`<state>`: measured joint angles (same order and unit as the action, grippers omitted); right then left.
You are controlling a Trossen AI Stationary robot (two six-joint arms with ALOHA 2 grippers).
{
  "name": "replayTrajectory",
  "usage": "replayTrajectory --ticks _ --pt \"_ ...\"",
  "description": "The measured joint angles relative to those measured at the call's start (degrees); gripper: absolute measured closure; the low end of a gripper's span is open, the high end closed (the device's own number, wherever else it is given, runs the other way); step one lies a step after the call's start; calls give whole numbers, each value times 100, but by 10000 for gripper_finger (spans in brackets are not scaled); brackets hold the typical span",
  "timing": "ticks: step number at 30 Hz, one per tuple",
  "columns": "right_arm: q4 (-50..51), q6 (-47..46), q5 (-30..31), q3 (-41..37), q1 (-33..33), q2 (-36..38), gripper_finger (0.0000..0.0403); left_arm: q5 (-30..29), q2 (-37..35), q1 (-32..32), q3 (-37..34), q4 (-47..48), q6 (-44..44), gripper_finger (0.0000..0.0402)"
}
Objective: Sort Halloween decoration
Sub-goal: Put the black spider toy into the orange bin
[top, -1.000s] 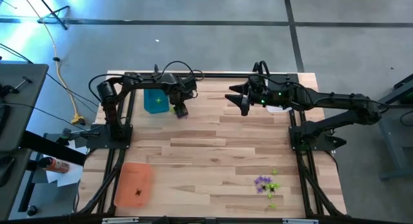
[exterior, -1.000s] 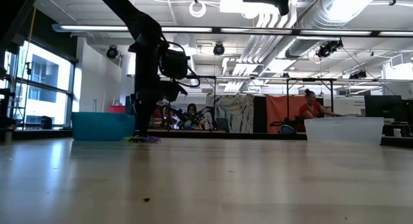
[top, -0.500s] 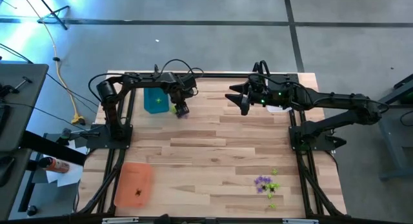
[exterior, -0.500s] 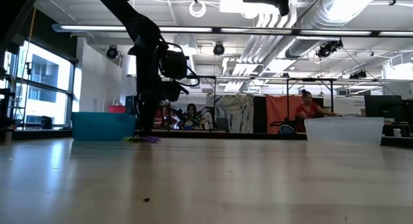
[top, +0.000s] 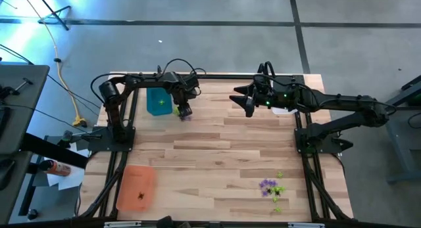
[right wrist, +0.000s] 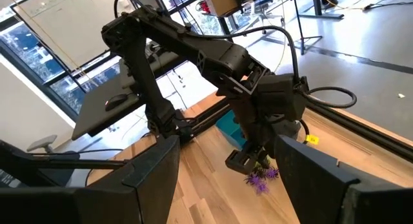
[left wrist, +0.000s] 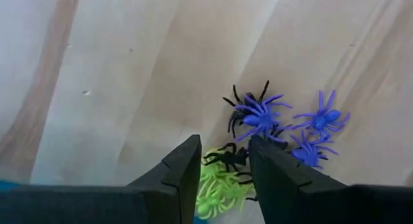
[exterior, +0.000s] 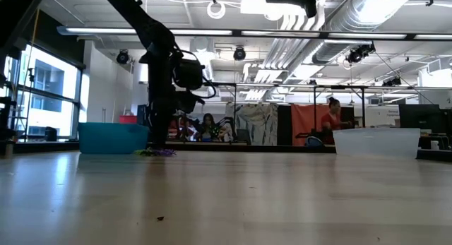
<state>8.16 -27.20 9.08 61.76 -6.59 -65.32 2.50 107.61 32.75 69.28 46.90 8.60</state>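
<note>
Second spider cluster (top: 272, 188) lay at near right table edge; one dark spider in orange tray (top: 136, 187), near left. Farther back, left gripper (left wrist: 222, 162) hung over spider pile (left wrist: 258, 146) beside teal tray (top: 158, 102), fingers part-open astride black spider, grip uncertain. Right gripper (top: 238, 98) waited wide open, empty, above far side.

Far pile: we see purple spiders (left wrist: 261, 115), a black spider (left wrist: 227, 156) and lime spiders (left wrist: 216, 185) on wood.
Near pile: we see a purple-and-lime cluster (top: 272, 187).
</note>
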Motion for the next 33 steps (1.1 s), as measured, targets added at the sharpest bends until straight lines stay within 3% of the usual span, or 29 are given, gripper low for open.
replayTrajectory --ticks 11,15,20,33 --pt "0 0 0 0 0 1 153 20 42 28 0 -11 82 289" --pt "22 1 0 0 0 0 153 2 41 28 0 -14 214 317" --pt "22 2 0 0 0 0 153 -27 43 29 0 14 397 390" --pt "24 12 0 0 0 0 153 -14 -270 140 273 353 516 401"
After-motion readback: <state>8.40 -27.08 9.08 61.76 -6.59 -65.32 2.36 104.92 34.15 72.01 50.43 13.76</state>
